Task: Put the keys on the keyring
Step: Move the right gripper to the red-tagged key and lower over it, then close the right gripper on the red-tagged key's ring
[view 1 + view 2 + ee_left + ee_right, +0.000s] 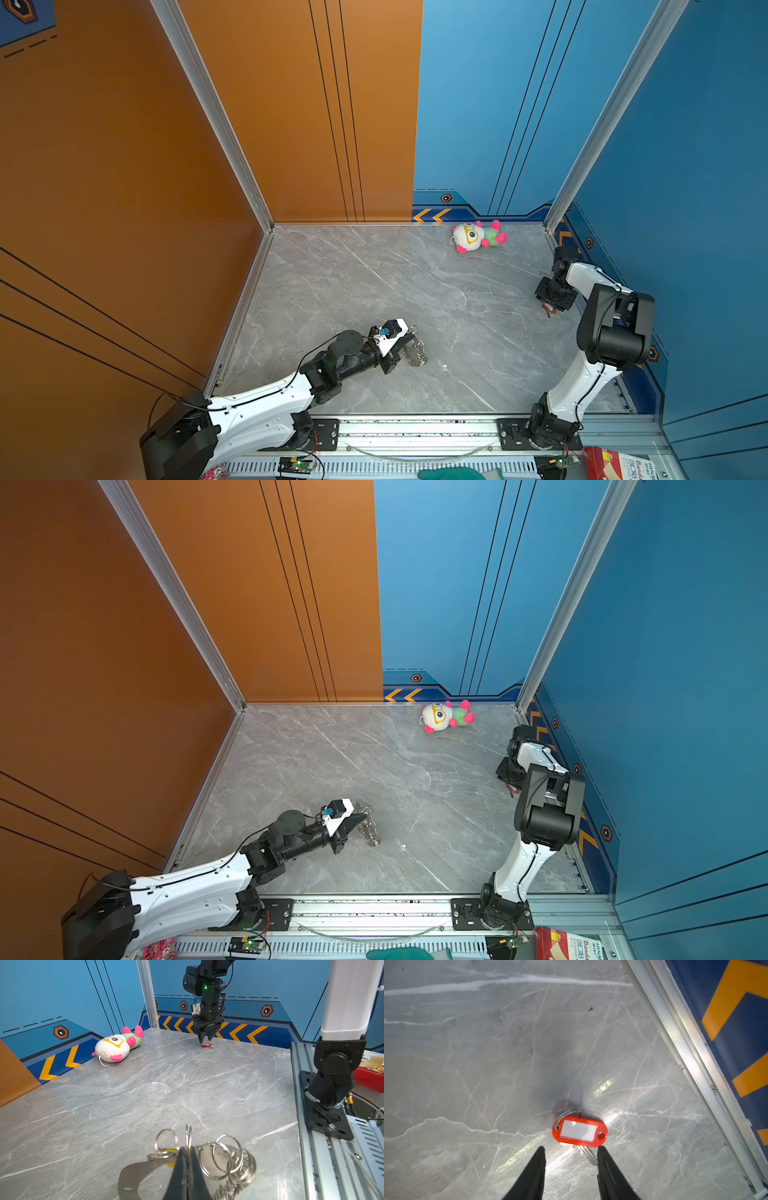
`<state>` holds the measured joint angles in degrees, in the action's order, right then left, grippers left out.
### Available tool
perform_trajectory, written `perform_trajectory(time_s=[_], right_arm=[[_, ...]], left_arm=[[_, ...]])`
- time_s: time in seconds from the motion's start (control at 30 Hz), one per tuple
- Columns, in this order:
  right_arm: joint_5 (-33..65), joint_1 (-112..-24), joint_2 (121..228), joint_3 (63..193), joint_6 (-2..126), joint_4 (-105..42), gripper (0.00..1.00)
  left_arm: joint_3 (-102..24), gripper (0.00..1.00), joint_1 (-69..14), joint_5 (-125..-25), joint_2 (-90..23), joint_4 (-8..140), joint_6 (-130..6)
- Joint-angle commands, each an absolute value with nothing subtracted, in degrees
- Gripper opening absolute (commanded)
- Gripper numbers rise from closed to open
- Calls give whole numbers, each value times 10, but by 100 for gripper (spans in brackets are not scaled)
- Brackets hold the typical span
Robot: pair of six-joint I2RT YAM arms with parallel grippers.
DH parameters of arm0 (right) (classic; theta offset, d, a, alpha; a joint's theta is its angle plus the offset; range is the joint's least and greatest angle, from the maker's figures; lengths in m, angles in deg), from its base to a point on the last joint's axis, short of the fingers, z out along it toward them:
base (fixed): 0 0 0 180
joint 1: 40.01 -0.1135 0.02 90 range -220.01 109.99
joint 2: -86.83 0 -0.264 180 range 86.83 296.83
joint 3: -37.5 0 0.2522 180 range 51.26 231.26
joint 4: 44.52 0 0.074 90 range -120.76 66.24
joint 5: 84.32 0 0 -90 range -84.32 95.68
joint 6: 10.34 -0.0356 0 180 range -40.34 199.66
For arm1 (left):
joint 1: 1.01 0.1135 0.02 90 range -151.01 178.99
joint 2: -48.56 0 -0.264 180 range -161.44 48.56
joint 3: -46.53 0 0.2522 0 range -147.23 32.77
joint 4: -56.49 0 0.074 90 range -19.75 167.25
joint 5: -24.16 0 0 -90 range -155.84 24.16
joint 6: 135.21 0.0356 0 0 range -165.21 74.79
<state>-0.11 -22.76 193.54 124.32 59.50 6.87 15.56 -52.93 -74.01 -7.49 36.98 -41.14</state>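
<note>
Grey marble bench (374, 282) with two robot arms. The left claw (187, 1151), fully closed, pinches the keyring (133, 1176), a flat metal plate hung with silver rings, toward the front of the bench. The right claw (571, 1147), jaws partly apart and holding nothing, hovers over the red key (579, 1131), which lies loose on the bench by the right wall. A yellow key (170, 1150) peeks out among the rings, seemingly attached, so roughly half the job is left. A red box (569, 943) off the bench reads "Banda", cut off; the red key's white label is blank

Bright, even light; glare and a soft shadow mark the tabletop (488, 1064).
</note>
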Motion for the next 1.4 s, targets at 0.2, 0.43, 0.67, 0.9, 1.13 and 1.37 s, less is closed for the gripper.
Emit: perform_trajectory(time_s=[0.2, 0.43, 0.67, 0.9, 1.13, 1.37], right_arm=[[-24, -227, 1976, 1289, 561, 67, 41], [-45, -229, 1995, 1300, 554, 82, 40], [-53, -229, 2011, 1302, 554, 88, 38], [-53, -230, 2008, 1291, 556, 88, 31], [-54, -234, 2001, 1283, 557, 87, 18], [-61, -243, 1988, 1278, 558, 87, 10]], left_arm=[[151, 0, -532, -753, -75, 347, -413], [151, 0, -532, -751, -75, 347, -411], [151, 0, -533, -751, -75, 347, -413], [150, 0, -532, -752, -76, 347, -412], [150, 0, -533, -753, -77, 347, -413], [150, 0, -533, -752, -78, 347, -413]])
